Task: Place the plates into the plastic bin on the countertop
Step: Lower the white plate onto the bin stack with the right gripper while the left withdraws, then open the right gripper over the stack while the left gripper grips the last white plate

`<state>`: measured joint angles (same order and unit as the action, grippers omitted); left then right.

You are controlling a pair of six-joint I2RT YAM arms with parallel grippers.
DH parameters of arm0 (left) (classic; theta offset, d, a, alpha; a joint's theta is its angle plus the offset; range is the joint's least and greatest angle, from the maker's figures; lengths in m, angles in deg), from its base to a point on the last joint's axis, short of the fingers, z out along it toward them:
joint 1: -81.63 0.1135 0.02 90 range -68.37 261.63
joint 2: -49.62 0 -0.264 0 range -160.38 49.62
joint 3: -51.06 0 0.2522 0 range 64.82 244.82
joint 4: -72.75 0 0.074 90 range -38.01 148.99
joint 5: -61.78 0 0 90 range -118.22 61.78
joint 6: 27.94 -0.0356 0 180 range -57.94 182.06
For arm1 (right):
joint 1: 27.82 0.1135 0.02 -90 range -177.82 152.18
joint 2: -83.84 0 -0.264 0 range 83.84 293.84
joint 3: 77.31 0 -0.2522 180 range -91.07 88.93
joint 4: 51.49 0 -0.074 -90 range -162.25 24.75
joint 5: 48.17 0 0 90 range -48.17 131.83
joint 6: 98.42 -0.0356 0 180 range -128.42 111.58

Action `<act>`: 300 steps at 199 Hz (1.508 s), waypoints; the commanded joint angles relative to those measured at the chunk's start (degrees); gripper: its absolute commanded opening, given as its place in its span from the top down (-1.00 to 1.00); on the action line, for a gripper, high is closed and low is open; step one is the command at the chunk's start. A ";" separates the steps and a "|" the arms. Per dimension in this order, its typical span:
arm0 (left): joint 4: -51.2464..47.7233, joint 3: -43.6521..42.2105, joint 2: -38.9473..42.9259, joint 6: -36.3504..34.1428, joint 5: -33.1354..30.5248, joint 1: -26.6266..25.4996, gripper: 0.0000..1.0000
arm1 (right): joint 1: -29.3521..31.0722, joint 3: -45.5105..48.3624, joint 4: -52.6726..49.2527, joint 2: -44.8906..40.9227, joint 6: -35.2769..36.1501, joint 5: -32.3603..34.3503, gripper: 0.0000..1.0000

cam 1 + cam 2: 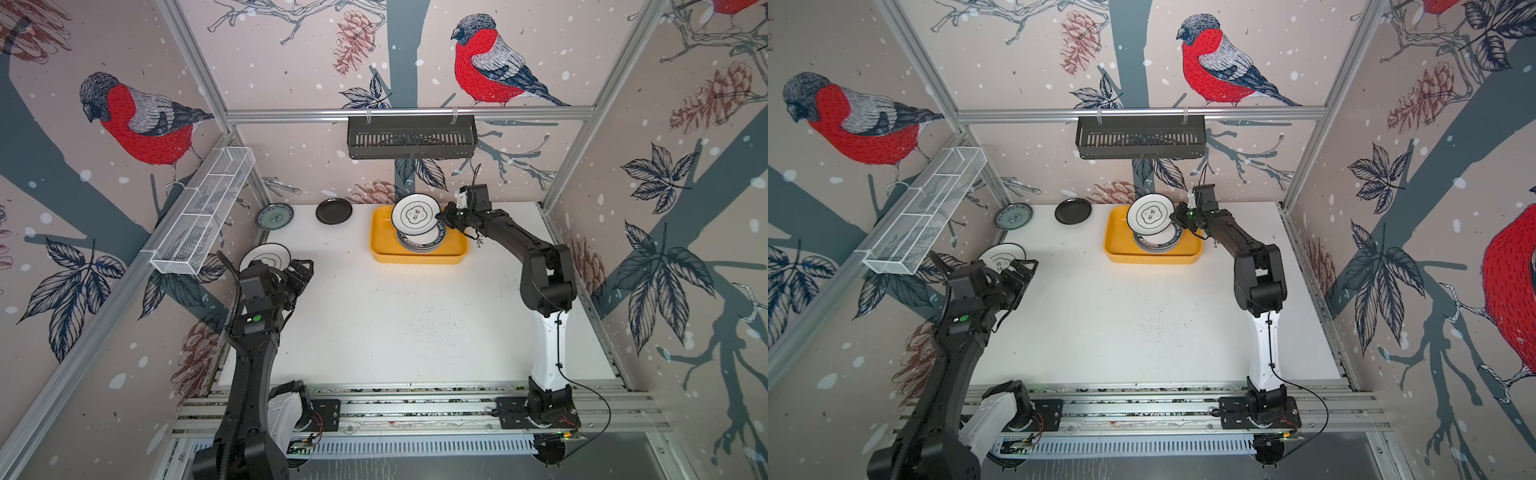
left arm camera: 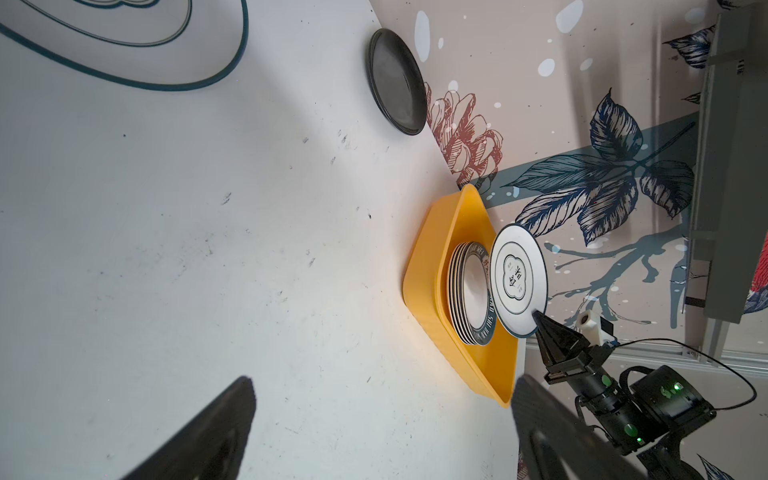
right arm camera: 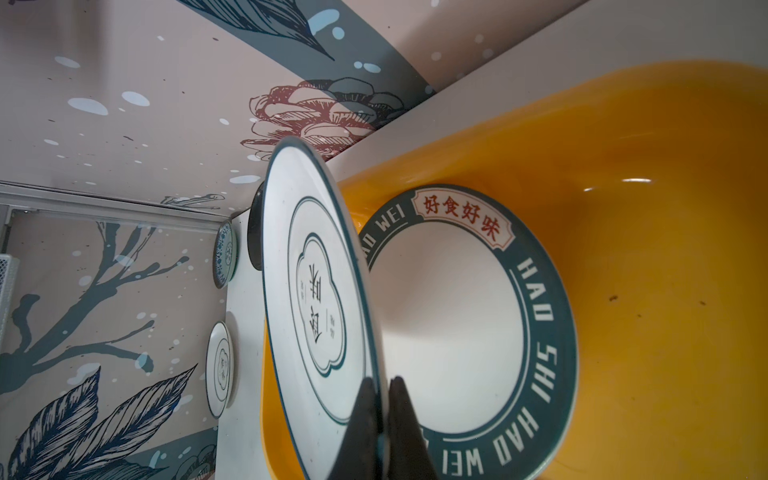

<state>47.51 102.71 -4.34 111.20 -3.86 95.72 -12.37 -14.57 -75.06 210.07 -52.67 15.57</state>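
Note:
The yellow plastic bin [image 1: 415, 257] sits at the back of the countertop [image 1: 395, 324] and holds a stack of plates [image 1: 434, 243]; the top one has a dark lettered rim [image 3: 540, 316]. My right gripper [image 1: 440, 217] is shut on the rim of a white plate with black characters [image 1: 415, 212], held tilted just above the stack. My left gripper [image 1: 305, 270] is open and holds nothing. It hovers beside another white plate [image 1: 266, 254] lying at the countertop's left edge. A small black plate [image 1: 333, 211] and a grey-blue plate [image 1: 274, 216] lie at the back left.
A black slotted basket [image 1: 411, 137] hangs on the back rail above the bin. A white wire-mesh rack [image 1: 203, 216] runs along the left wall. Aluminium rails [image 1: 415, 407] edge the front, where both arm bases stand.

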 commanded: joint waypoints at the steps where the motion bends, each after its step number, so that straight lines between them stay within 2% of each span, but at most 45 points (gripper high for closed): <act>1: 4.21 1.08 -2.38 -1.51 0.96 0.06 -0.93 | 0.18 0.52 4.15 -0.80 -1.62 2.32 0.93; 70: 8.99 0.40 -7.30 -0.57 0.15 0.06 -0.93 | 0.05 0.67 -0.80 1.50 -1.54 6.87 0.84; 156: 11.49 -0.54 -9.74 1.06 -1.16 1.12 -0.92 | -0.08 0.13 -4.53 2.98 -1.30 8.20 0.78; 167: 11.62 -0.57 -10.06 1.04 -1.02 1.29 -0.93 | -0.11 0.45 -4.70 2.83 -1.11 8.33 0.66; 185: 11.88 -0.62 -10.60 0.95 -0.83 1.54 -0.92 | -0.11 0.58 -4.83 2.70 -0.84 8.45 0.60; 193: 12.02 -0.71 -10.81 0.95 -0.73 1.56 -0.92 | -0.12 0.37 -5.03 2.71 -0.76 8.72 0.48; 203: 12.34 -0.64 -11.12 0.96 -0.57 1.72 -0.93 | -0.15 0.03 -5.31 2.80 -0.66 8.89 0.23; 219: 12.67 -0.61 -11.54 0.78 -0.28 2.08 -0.92 | -0.17 -0.95 -6.50 3.24 -0.41 8.94 -0.02; 232: 12.96 -0.74 -11.82 0.78 -0.28 2.54 -0.92 | -0.11 -1.52 -7.06 3.27 -0.08 9.19 -0.11; 255: 12.89 -0.81 -12.37 0.52 0.69 4.44 -0.92 | 0.07 -1.77 -7.57 2.87 0.12 9.90 -0.39; 300: 9.61 -0.57 -11.74 -1.88 -0.40 10.17 -0.93 | 1.26 -3.21 -9.45 2.11 3.49 11.70 -0.68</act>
<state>56.93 101.95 -16.53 111.51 -4.06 103.26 -11.92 -17.02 -83.41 213.11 -51.79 25.73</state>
